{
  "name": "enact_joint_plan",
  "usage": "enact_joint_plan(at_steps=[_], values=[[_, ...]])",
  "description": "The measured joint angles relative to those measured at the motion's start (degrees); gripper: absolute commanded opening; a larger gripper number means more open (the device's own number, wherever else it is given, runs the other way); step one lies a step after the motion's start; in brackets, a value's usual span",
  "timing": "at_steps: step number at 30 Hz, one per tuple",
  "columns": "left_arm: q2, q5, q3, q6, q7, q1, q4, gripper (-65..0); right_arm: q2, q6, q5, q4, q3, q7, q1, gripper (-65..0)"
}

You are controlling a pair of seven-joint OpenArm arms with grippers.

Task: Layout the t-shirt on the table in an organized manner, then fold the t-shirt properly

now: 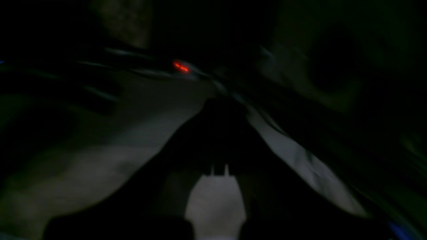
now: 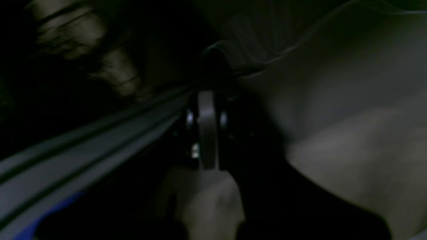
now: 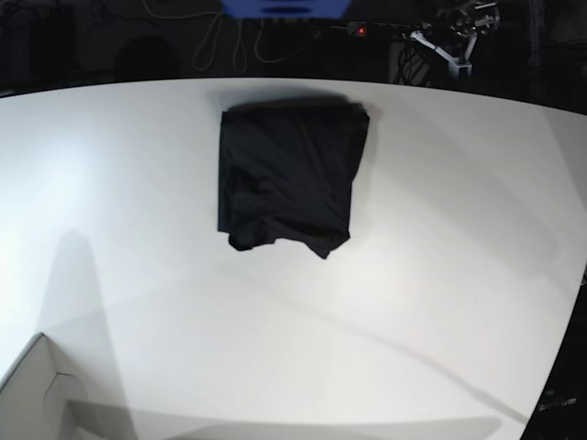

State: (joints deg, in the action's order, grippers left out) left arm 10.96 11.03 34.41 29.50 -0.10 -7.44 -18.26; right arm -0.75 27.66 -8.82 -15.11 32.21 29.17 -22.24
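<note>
Base view: large smooth white tabletop (image 3: 440, 275) w/ curved far edge fills nearly the whole frame. Black t-shirt of soft thin fabric (image 3: 289, 174) lies folded into a rough rectangle, upper centre, its top edge near the table's far edge; bottom edge uneven, a corner poking down at lower right. Wide bare white surface on all other sides of it: left, right and the whole lower half. White box corner (image 3: 41, 394) sits in the lower left, well apart from the shirt.

No arm shows over the table in base view. Behind the far edge: dark room, cables, small red light (image 3: 361, 30) at top, blue shape (image 3: 284, 7) top centre.

Wrist views dark, blurred. Left gripper (image 1: 218, 171) and right gripper (image 2: 207, 133) both closed, nothing visibly between the jaws.
</note>
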Motion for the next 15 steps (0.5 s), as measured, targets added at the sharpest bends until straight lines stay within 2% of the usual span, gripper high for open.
enact_joint_plan(at_steps=[1,3,6,8,9,12,15], values=[[0.1,1.7,-1.4,-3.2,-3.2,0.0,2.4,-64.9,0.0,-2.9,0.0,2.6,-2.5,3.2,0.4,-65.0],[-0.5,3.9,-4.4,-11.7,-8.2,0.2,7.1,-64.9,0.0,-10.9,0.3,6.6,-8.2,4.4,1.6,-65.0],[-1.5,5.3,-8.6,-16.7,-8.7,1.8,12.6,-64.9,-1.5,-24.7,0.8,8.0,-18.4,4.6,2.9,-65.0],[-2.0,5.0,-9.9,-17.2,-8.7,3.7,13.8,-64.9,-3.0,-33.4,0.9,8.0,-25.0,4.7,3.6,-65.0],[-2.5,5.0,-10.1,-17.8,-8.8,4.4,13.6,-64.9,-3.2,-36.4,1.0,8.1,-27.6,4.6,3.8,-65.0],[-4.2,4.9,-10.1,-17.7,-8.5,5.8,13.2,-64.9,-2.7,-44.1,1.0,8.1,-33.1,5.0,4.1,-65.0],[-4.9,4.9,-10.1,-17.7,-7.4,5.0,13.6,-64.9,-1.2,-44.2,0.9,8.2,-33.6,4.7,3.9,-65.0]])
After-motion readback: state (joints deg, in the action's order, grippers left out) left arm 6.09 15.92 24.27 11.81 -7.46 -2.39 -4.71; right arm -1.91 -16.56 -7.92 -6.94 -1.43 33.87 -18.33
